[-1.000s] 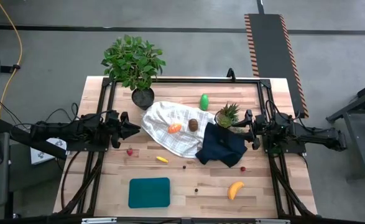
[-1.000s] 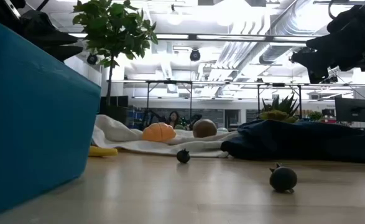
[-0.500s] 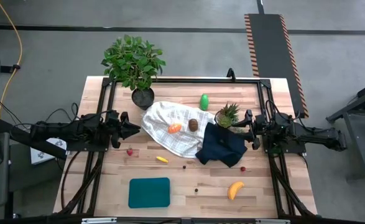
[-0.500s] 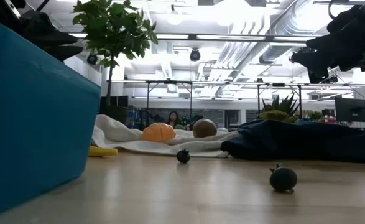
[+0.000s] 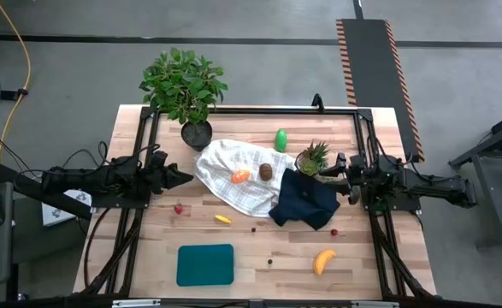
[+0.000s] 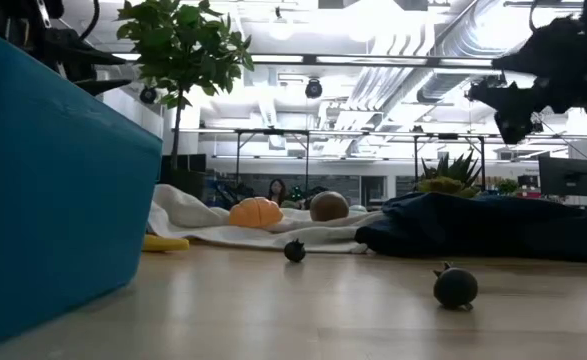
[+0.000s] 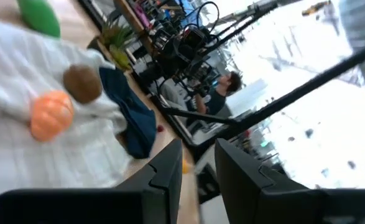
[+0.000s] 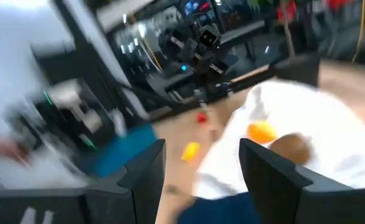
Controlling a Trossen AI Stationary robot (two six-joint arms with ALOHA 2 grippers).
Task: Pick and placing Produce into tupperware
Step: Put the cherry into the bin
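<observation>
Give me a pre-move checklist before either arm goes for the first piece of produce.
1. Tupperware empty and unobstructed at the table's front: ok.
2. Left gripper open, holding nothing, at the white cloth's left edge: ok.
3. Right gripper open, holding nothing, over the navy cloth: ok.
4. Orange piece and kiwi ball lie exposed on the white cloth: ok.
5. Banana lies free on bare wood: ok.
6. Produce hidden under either cloth: cannot tell.
</observation>
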